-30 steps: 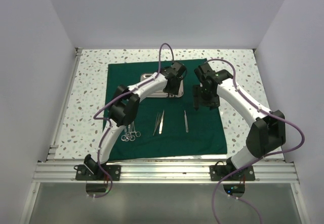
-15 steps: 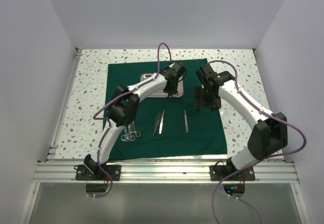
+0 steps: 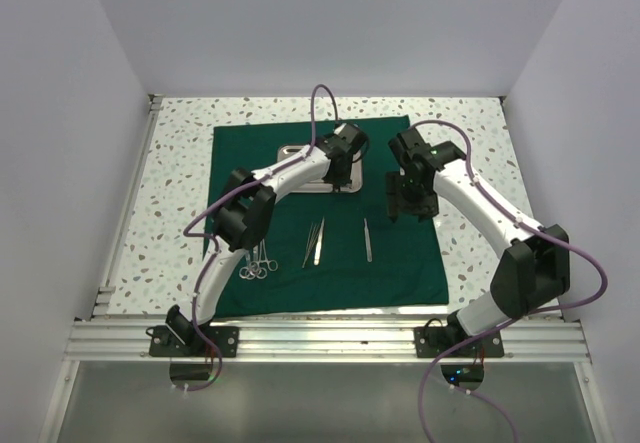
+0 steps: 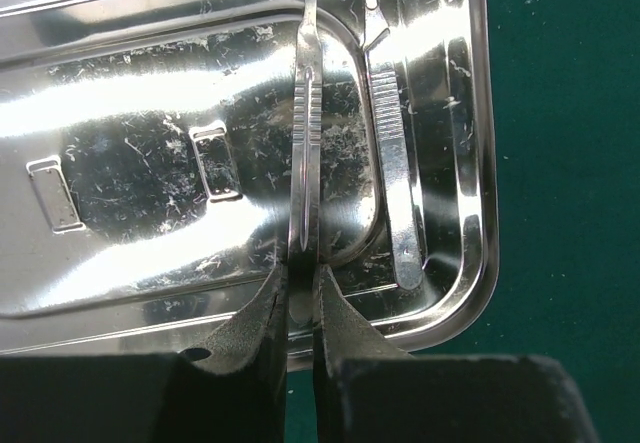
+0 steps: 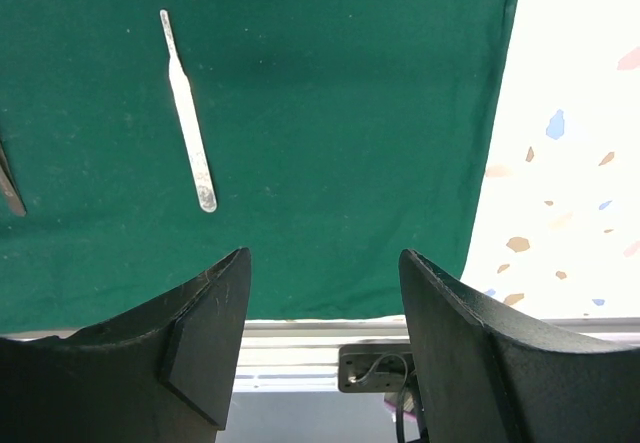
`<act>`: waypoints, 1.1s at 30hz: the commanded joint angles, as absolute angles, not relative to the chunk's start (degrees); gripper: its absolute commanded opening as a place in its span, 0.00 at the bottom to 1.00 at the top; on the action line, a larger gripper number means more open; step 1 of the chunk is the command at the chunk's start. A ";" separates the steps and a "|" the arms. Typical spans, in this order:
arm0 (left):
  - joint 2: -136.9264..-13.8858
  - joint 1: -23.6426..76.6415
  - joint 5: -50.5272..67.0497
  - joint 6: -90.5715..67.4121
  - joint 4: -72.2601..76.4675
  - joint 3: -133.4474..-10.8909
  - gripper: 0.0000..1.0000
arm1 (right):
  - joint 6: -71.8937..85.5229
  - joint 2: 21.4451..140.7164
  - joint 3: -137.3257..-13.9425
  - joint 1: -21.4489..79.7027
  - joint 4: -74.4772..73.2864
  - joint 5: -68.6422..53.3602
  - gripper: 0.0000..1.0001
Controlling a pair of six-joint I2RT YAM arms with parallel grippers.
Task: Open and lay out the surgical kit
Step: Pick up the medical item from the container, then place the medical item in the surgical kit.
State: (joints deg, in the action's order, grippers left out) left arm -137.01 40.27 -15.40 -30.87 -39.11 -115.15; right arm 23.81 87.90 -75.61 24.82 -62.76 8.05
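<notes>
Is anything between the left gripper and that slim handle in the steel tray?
Nothing visible. The left gripper pinches the slim handle at its near end in the tray; a second handle lies to its right, apart.

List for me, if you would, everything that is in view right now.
dark green cloth wrap: one, dark green, spread flat on the table
shiny rectangular steel tray: one, silver, on the cloth's far part
slim silver flat handles: three, silver, two in the tray, one on the cloth
slim silver tweezers: seemingly two, silver, on the cloth left of that handle
silver ring-handled instruments: count unclear, silver, near the cloth's left edge
white speckled table: one, white, under the cloth
left gripper: one, black, shut on one handle in the tray
right gripper: one, black, open, empty, above the cloth
</notes>
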 commanded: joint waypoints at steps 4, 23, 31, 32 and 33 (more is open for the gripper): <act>-134.04 40.43 -16.53 -32.16 -45.34 -118.38 0.00 | 22.41 86.84 -81.38 23.73 -63.90 10.02 0.64; -118.92 50.88 -17.84 -53.25 -54.49 -110.48 0.00 | 25.75 79.37 -77.44 23.56 -57.40 7.38 0.63; -118.92 60.55 -18.02 -63.44 -54.94 -103.81 0.00 | 26.28 75.33 -72.43 23.29 -55.55 6.59 0.63; -119.09 61.69 -17.67 -64.33 -54.50 -103.10 0.00 | 26.37 74.89 -71.99 23.20 -55.37 6.50 0.63; -119.27 62.22 -17.41 -65.38 -53.62 -101.79 0.00 | 26.37 74.53 -71.11 23.29 -55.37 6.50 0.63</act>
